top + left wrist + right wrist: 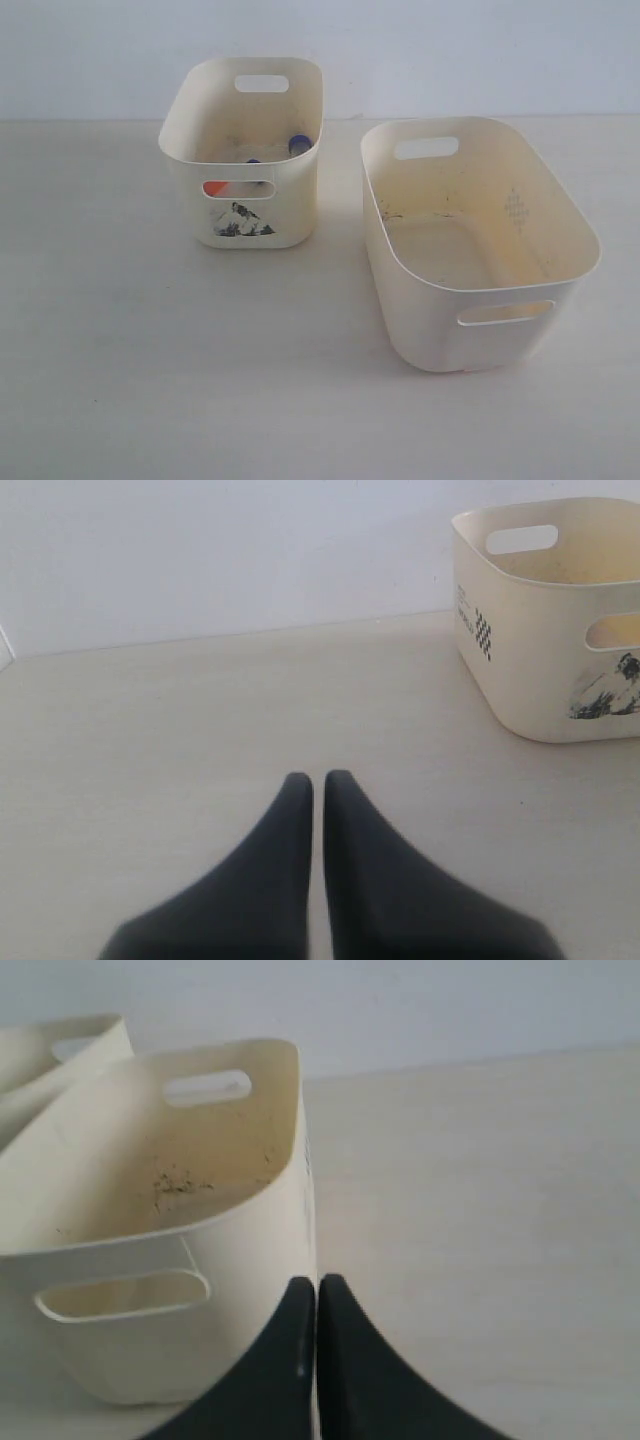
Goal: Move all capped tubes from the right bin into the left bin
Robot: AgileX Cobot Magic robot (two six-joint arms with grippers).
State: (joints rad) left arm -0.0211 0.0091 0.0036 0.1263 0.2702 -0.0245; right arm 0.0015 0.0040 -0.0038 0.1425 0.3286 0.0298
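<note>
In the exterior view, 2 cream bins stand apart on the pale table (150,380). The left bin (295,205) sits at 11 o'clock and the right bin (420,330) at 3 o'clock. The left bin carries a black-and-white sticker (240,220) on its front wall, below the slot handle. The capped tubes (298,144) lie inside the left bin: 1 blue cap rests against the inner wall at the bin's 3 o'clock side, and an orange cap (218,187) shows through the front slot. The right bin's floor shows scuff marks, and a faint dotted diamond mark (515,210) shows on its inner wall. The left gripper (317,780) hangs over bare table, fingers pressed nearly together and pinching nothing, with the left bin well apart ahead. The right gripper (316,1285) has its fingers pressed together, pinching nothing, just beside the right bin's outer corner.
</note>
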